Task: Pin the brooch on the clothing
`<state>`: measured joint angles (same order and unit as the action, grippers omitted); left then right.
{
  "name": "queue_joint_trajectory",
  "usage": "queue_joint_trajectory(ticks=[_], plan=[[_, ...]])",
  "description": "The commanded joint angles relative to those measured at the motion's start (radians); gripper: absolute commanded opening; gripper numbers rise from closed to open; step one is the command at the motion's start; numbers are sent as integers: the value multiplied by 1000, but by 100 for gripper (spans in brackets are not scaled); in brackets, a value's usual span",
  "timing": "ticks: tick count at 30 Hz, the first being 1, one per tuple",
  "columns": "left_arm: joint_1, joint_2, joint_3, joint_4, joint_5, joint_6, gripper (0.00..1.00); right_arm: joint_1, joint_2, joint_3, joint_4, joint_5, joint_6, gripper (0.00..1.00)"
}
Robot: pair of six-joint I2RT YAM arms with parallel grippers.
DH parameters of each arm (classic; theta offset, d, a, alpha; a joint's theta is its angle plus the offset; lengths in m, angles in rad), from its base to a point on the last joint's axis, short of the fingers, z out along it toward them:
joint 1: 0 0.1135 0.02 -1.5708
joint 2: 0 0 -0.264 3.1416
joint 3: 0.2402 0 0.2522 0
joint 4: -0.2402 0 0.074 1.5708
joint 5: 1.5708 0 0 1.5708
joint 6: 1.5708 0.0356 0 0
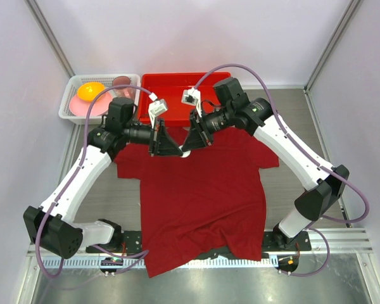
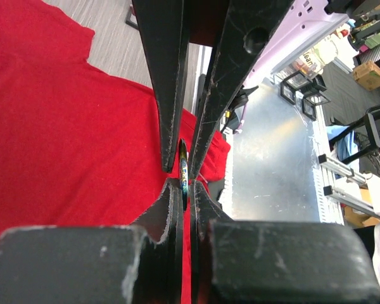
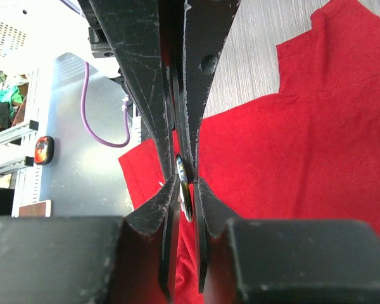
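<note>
"Where is the brooch [image 2: 183, 168]?"

"Edge-on between my left pincer [image 2: 184, 185] and right pincer [image 3: 185, 183], the left clenched on it, the right still closing, over the clothing [image 1: 202, 196] by its collar."

"Handling?"

"Light, stiff and slippery, I judge, so I grip the rim."

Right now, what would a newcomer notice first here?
Both arms' jaws meet tip to tip over the far end of the dark red T-shirt mid-table, with the brooch edge-on between them. Behind sit a bright red tray and, far left, a white basket of colourful items.
</note>
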<state>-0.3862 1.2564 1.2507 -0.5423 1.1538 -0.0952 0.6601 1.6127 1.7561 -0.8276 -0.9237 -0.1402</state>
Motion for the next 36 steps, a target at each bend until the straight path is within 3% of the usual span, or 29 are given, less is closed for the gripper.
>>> queue_joint_trajectory(ticks=[1, 5, 7, 8, 11, 13, 17, 21, 29, 36], plan=[[0, 6, 36, 67, 49, -47, 0, 7, -16, 13, -13, -17, -32, 17], [3, 15, 41, 87, 50, -75, 1, 7, -17, 22, 1, -6, -15, 1], [12, 12, 29, 120, 46, -99, 7, -8, -17, 25, 51, -13, 31, 1], [23, 6, 18, 145, 43, -142, 21, -23, -10, 26, 112, -26, 72, 1], [98, -37, -59, 307, 8, -306, 44, -99, 12, 26, 253, -85, 294, 1], [176, -76, -117, 532, -34, -421, 50, -143, 32, 19, 453, -105, 512, 1], [253, -110, -243, 839, -137, -667, 50, -177, 52, -61, 894, -125, 871, 1], [257, -106, -264, 982, -178, -797, 50, -191, 69, -127, 1127, -113, 1108, 1], [208, -95, -241, 1021, -299, -890, 54, -191, 78, -144, 1133, -70, 1130, 1], [190, -81, -234, 1061, -313, -916, 52, -171, 81, -144, 1125, -70, 1110, 1]])
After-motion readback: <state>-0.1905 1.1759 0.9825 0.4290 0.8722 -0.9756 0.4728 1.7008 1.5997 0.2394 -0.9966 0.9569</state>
